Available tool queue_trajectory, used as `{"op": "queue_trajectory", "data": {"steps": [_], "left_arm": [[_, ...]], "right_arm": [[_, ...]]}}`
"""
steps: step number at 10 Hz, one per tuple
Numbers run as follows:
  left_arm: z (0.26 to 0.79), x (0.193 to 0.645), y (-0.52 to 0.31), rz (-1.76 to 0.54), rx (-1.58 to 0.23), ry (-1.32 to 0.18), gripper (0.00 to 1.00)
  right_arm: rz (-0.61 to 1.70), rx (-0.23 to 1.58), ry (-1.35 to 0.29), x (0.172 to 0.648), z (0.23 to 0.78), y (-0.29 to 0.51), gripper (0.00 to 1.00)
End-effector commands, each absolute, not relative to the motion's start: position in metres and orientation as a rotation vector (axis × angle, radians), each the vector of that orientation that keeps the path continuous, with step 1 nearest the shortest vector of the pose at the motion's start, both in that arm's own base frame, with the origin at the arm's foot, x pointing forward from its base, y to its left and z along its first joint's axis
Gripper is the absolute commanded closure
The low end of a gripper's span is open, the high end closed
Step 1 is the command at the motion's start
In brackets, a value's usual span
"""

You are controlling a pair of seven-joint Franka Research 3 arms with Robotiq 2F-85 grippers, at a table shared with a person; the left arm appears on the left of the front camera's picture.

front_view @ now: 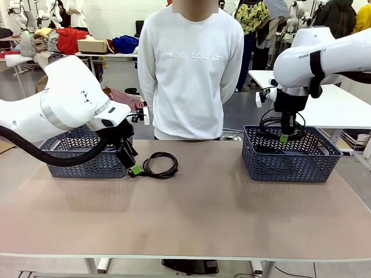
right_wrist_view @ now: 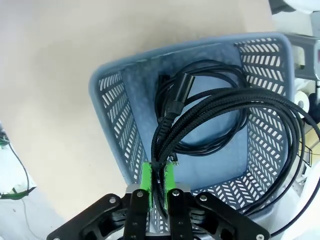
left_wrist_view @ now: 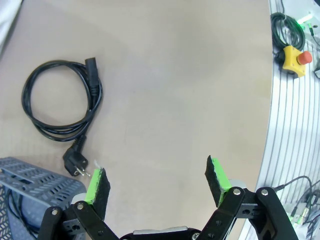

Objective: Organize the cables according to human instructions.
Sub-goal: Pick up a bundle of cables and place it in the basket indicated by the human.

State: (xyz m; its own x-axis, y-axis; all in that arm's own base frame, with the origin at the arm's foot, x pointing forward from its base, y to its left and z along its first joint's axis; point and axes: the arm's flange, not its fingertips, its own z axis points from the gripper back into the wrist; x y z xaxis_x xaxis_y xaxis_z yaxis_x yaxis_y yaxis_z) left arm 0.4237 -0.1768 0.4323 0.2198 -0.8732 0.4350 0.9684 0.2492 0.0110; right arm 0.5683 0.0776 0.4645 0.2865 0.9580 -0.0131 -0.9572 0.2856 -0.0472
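Note:
One black cable coil (front_view: 160,165) lies flat on the table just right of the left basket (front_view: 87,165). My left gripper (front_view: 134,168) hovers low beside it, open and holding nothing. In the left wrist view that coil (left_wrist_view: 60,102) lies up and to the left of my left gripper (left_wrist_view: 157,180), outside the fingers. My right gripper (front_view: 284,136) hangs over the right basket (front_view: 290,162), shut on a braided black cable coil (front_view: 280,123). In the right wrist view my right gripper (right_wrist_view: 157,182) pinches the braided strands (right_wrist_view: 225,100). Another cable (right_wrist_view: 210,137) lies on the basket floor.
A person (front_view: 191,69) in a white sweatshirt stands at the far edge, hands out of sight. A yellow stop button (left_wrist_view: 295,60) sits on the metal rail past the table's edge. The wide middle and front of the table (front_view: 203,214) is bare.

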Motion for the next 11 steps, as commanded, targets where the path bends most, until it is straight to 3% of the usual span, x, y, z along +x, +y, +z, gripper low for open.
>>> {"op": "queue_trajectory", "data": {"steps": [1,6,8,10,11], "left_arm": [[0.433,0.422,-0.176,-1.295,-0.284,-0.391,0.00],[0.433,0.422,-0.176,-1.295,-0.284,-0.391,0.00],[0.433,0.422,-0.176,-1.295,-0.284,-0.391,0.00],[0.433,0.422,-0.176,-1.295,-0.284,-0.391,0.00],[0.433,0.422,-0.176,-1.295,-0.284,-0.391,0.00]], "right_arm": [[1.317,-0.021,-0.057,0.566,0.456,0.066,1.00],[1.304,-0.033,-0.082,0.575,0.437,0.060,1.00],[1.300,-0.040,-0.113,0.580,0.435,0.061,0.69],[1.293,-0.031,-0.142,0.580,0.435,0.061,0.64],[1.289,-0.032,-0.144,0.579,0.436,0.061,0.45]]}}
